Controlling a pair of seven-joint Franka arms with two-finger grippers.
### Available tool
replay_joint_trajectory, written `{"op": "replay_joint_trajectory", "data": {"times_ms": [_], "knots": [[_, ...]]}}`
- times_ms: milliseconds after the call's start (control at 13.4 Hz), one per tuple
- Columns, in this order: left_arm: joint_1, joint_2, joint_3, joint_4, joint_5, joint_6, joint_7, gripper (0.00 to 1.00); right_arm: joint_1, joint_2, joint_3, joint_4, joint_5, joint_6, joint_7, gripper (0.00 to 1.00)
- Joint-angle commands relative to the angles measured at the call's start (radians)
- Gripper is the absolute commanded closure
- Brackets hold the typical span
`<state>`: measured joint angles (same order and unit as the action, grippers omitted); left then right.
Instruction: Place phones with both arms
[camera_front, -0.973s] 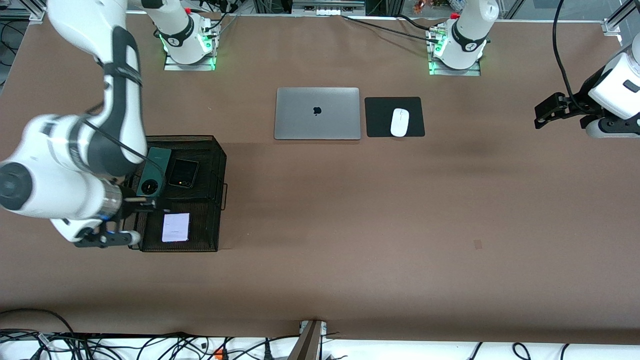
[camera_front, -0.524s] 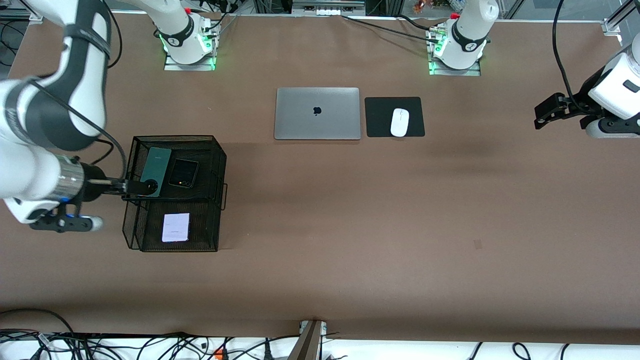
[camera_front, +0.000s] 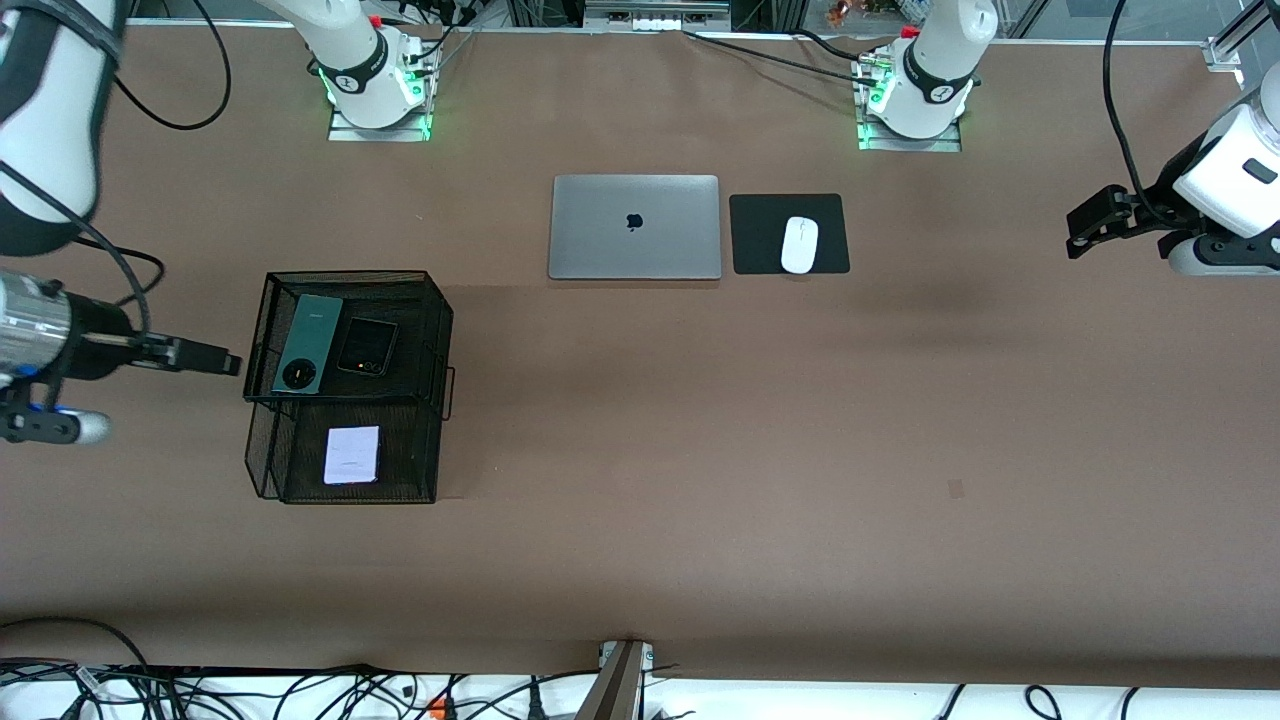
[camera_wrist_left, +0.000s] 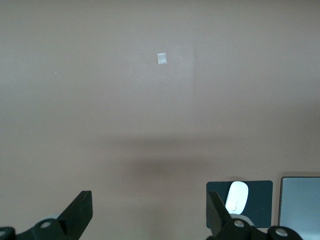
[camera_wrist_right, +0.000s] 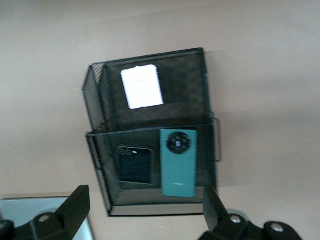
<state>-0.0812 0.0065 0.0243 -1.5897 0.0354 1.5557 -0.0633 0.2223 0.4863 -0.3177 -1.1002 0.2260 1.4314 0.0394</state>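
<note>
- Front view: black wire-mesh basket (camera_front: 440, 330) with two compartments sits on the brown table (camera_front: 700, 450) toward the right arm's end.
- Basket compartment farther from the camera holds the long dark-green phone with a round black camera ring (camera_front: 308, 344) and, just beside it, the small squarish black phone (camera_front: 366, 346), the two lying apart.
- Nearer compartment holds the small squarish pale lilac-white phone (camera_front: 352, 455), lying flat.
- Right gripper (camera_front: 205, 357) hangs beside the basket, over bare table at the right arm's end, holding nothing.
- Left gripper (camera_front: 1090, 222) hangs over the left arm's end of the table, well apart from the basket; that arm waits.
- Closed silver laptop (camera_front: 635, 227) and white computer mouse (camera_front: 799, 244) on a black mouse pad (camera_front: 760, 235) lie between the two arm bases.
- Left wrist view: left fingers (camera_wrist_left: 80, 214) spread wide, empty, over bare table; mouse, pad and laptop edge in frame.
- Right wrist view: right fingers (camera_wrist_right: 77, 207) spread wide, empty; basket and all three phones visible past them, none touched.
</note>
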Motion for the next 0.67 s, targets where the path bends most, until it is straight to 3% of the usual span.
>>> {"op": "replay_joint_trajectory", "data": {"times_ms": [0, 150, 599], "knots": [[0.000, 0.007, 0.000, 0.022, -0.006, 0.001, 0.022, 0.00, -0.176, -0.080, 0.292, -0.006, -0.169, -0.009, 0.052, 0.00], [0.000, 0.007, 0.000, 0.022, -0.006, 0.001, 0.022, 0.00, -0.207, -0.120, 0.327, -0.053, -0.178, -0.002, 0.057, 0.00], [0.001, 0.010, 0.000, 0.022, -0.006, 0.003, 0.022, 0.00, -0.207, -0.380, 0.335, -0.469, -0.192, 0.211, 0.143, 0.00]]}}
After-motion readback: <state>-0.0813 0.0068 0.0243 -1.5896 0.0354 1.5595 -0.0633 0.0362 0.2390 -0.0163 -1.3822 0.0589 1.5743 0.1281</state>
